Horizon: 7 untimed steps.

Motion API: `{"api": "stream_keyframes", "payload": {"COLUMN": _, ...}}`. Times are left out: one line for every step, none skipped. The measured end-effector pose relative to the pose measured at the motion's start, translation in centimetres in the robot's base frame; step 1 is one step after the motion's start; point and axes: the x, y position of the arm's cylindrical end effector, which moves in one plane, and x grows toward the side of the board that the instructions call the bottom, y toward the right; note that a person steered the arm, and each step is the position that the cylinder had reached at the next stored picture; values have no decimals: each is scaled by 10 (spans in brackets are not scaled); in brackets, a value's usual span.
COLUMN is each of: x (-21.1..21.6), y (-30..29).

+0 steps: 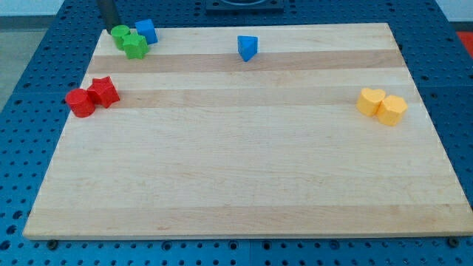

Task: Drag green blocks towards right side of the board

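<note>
Two green blocks sit touching near the board's top left corner: a round green cylinder [120,36] and a green star-like block [136,46] just to its lower right. My tip [109,28] is at the top left edge, touching or almost touching the green cylinder's upper left side. The dark rod rises out of the view's top.
A blue cube [146,31] touches the green blocks on their right. A blue triangular block [248,47] lies top centre. Two red blocks [80,102] [104,91] sit at the left edge. Two yellow blocks [371,100] [392,109] sit at the right. The wooden board [244,177] lies on a blue pegboard.
</note>
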Motion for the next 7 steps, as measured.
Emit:
{"api": "stream_keyframes", "payload": {"x": 23, "y": 10}}
{"api": "stream_keyframes", "payload": {"x": 30, "y": 17}}
{"api": "stream_keyframes", "payload": {"x": 33, "y": -3}}
{"api": "stream_keyframes", "payload": {"x": 43, "y": 9}}
{"api": "stream_keyframes", "payload": {"x": 55, "y": 39}}
{"api": "stream_keyframes", "payload": {"x": 56, "y": 68}}
{"api": "stream_keyframes", "payload": {"x": 54, "y": 110}}
